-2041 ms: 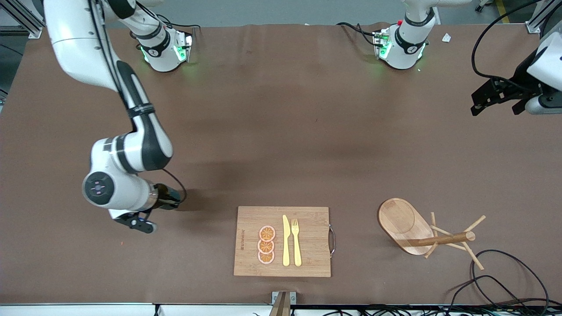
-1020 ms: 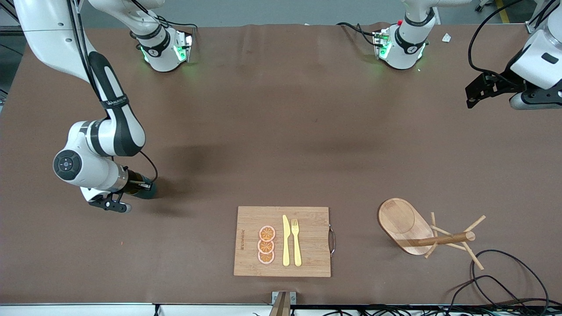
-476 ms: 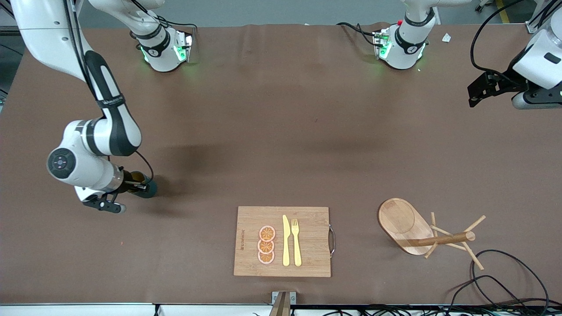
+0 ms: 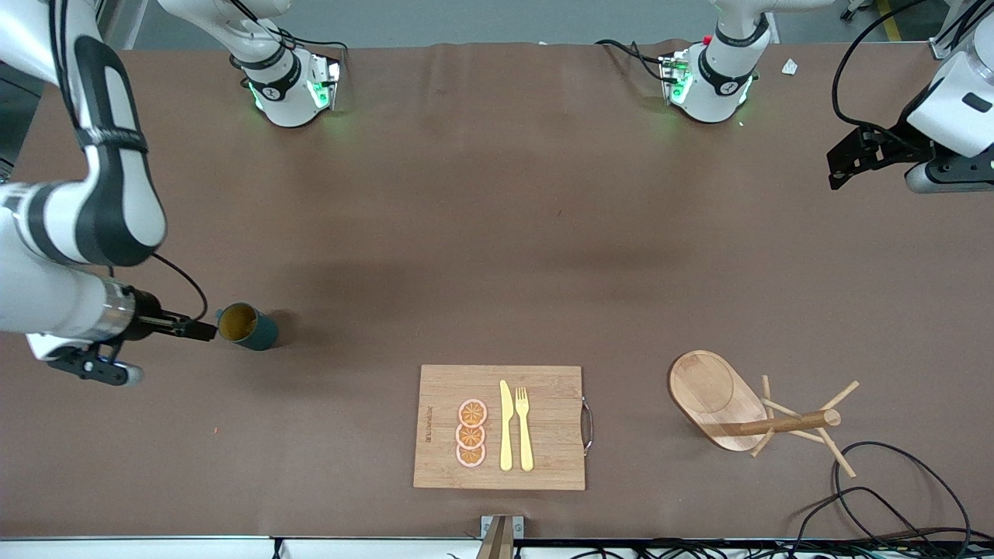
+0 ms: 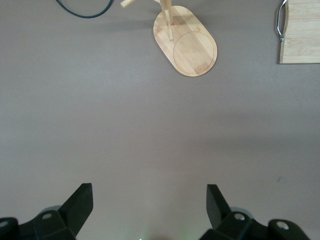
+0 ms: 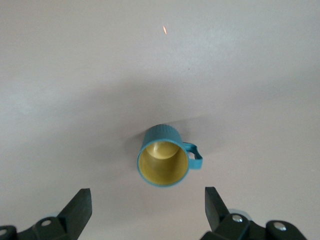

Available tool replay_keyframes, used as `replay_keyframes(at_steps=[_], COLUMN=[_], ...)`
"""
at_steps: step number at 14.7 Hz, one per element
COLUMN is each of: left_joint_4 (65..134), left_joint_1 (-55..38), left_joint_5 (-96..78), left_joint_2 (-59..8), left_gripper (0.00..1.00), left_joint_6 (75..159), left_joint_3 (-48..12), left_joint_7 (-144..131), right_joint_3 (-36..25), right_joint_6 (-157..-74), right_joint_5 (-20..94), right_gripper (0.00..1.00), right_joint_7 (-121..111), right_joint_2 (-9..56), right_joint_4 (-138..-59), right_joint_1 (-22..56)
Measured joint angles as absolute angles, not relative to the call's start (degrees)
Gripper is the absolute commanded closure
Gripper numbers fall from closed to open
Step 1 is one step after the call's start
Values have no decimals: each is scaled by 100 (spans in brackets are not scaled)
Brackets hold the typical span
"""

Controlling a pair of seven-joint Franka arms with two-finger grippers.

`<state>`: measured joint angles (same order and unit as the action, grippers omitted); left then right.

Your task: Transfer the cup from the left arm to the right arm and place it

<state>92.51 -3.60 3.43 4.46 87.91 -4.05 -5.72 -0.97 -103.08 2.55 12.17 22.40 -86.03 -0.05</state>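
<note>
Right end effector (image 4: 203, 331) is rising, already well up, at the mid-height edge of the front view, toward the right arm's end of the bench, with its two black fingers spread wide and nothing between them. Its wrist view looks down between those fingers onto the small dark teal cylindrical cup with a mustard-yellow inside (image 4: 247, 326), which stands mouth-up on the brown bench (image 4: 497, 233), its little loop handle out to one side. No finger touches the cup there; bare bench shows on both sides of it, though in the front view the fingertips appear just beside its rim. Judging by that, the cup has been set down, and the wide spread makes sense as a way to leave the rim and handle undisturbed.

Lower in the front frame, near its middle and well apart from the cup, lies a rectangular bamboo cutting board with a metal handle (image 4: 543, 388) carrying three orange slices (image 4: 471, 433), a yellow plastic knife (image 4: 505, 425) and a yellow plastic fork (image 4: 524, 427). Toward the left arm's end is a wooden mug tree on an oval base (image 4: 710, 392), standing upright, with a black cable (image 4: 893, 481) looping beside it.

Left end effector (image 4: 842, 163) waits in the upper part of the frame over the left arm's end of the bench, fingers also wide apart and empty, well clear of everything, as fits an arm whose share looks finished
</note>
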Motion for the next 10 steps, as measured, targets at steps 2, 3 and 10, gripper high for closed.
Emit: replay_keyframes(at_steps=[2, 3, 10], left_joint_4=[9247, 9246, 9233], left_joint_1=[-360, -360, -361], left_joint_5=[227, 191, 85], left_joint_2=[446, 445, 444], left_gripper=[0, 0, 0], left_joint_6=[8790, 8790, 8790], left_joint_3=[-405, -405, -408], left_joint_7=[-572, -572, -572], right_joint_3=[-98, -98, -99], right_joint_6=[-10146, -10061, -9500], right_joint_5=[255, 254, 241], right_gripper=[0, 0, 0], right_joint_7=[874, 724, 458], right_joint_2=[1870, 1658, 426], right_joint_4=[-8479, -8455, -8455], right_joint_1=[-45, -71, -228])
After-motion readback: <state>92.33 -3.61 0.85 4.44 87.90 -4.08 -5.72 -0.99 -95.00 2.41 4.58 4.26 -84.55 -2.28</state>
